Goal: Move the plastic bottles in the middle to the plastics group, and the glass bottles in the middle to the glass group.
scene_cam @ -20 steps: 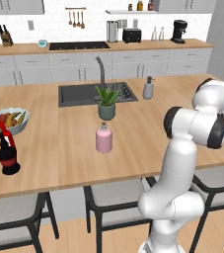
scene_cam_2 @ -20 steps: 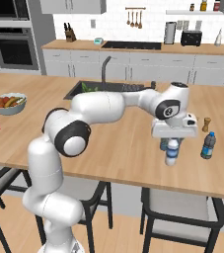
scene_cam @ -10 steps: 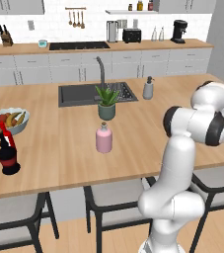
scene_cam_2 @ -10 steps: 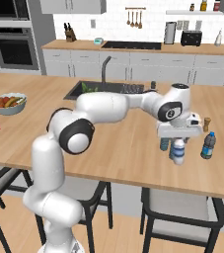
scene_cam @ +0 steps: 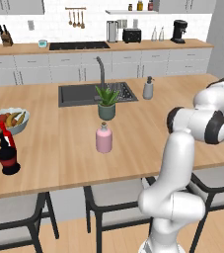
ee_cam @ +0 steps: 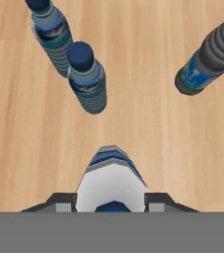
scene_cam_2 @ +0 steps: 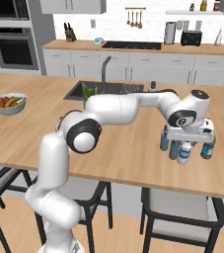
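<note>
My gripper (scene_cam_2: 185,148) is shut on a clear-white plastic bottle (scene_cam_2: 185,154) with a blue cap and blue label band, held upright low over the island counter (scene_cam_2: 133,153). In the hand view this bottle (ee_cam: 112,178) sits between the fingertips of the gripper (ee_cam: 112,201). The plastics group, two blue-tinted bottles (ee_cam: 86,79) (ee_cam: 49,29), stands just beyond it to the left. A dark teal plastic bottle (ee_cam: 205,62) (scene_cam_2: 208,148) is on the right. The pale-pink glass bottle (scene_cam: 103,138) stands mid-counter, and a black bottle (scene_cam: 7,154) stands far left with a red bottle behind it.
A fruit bowl (scene_cam: 7,121) sits behind the black bottle. A potted plant (scene_cam: 106,103), a sink (scene_cam: 79,94) and a soap dispenser (scene_cam: 148,89) are at the counter's back. Stools (scene_cam_2: 182,207) line the near edge. The arm (scene_cam_2: 123,106) reaches across the counter.
The gripper has carried the clear-white bottle a little to the right, closer to the dark teal bottle. Nothing else on the counter has moved.
</note>
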